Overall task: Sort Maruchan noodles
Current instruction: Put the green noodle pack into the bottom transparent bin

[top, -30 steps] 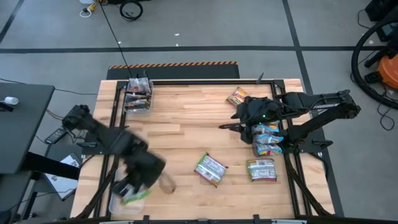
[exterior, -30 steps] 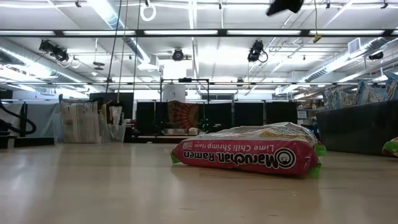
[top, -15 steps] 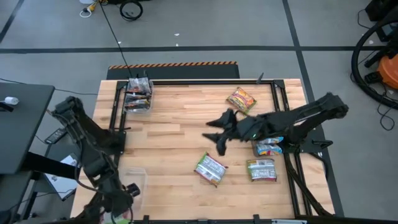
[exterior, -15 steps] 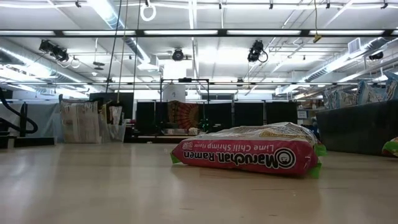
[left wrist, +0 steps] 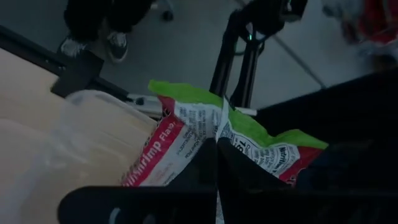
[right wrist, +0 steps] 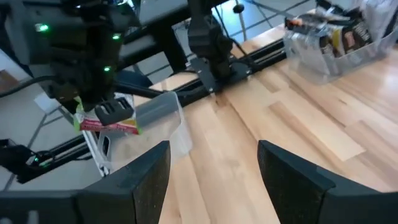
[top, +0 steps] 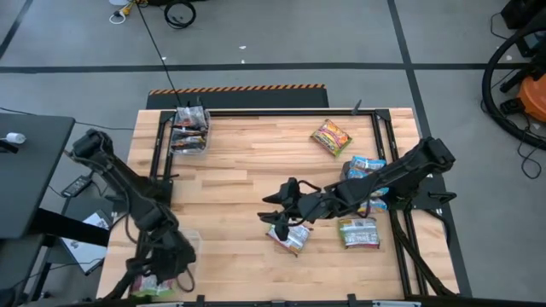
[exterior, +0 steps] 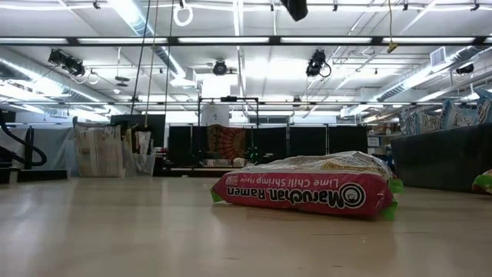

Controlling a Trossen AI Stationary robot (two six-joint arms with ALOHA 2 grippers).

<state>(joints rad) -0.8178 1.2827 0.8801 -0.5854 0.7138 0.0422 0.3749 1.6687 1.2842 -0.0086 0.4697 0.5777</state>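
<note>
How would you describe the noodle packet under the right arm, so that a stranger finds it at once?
Start at the wooden table and go to the middle of its near edge. There, beneath the open right claw, lies a green-white packet, tilted. Its neighbour packet to the right lies straight, with no claw above it.

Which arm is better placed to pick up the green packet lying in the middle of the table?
The right. Its open hand hangs high above the green packet, while the left hand, at the near-left corner, already grips another packet.
</note>
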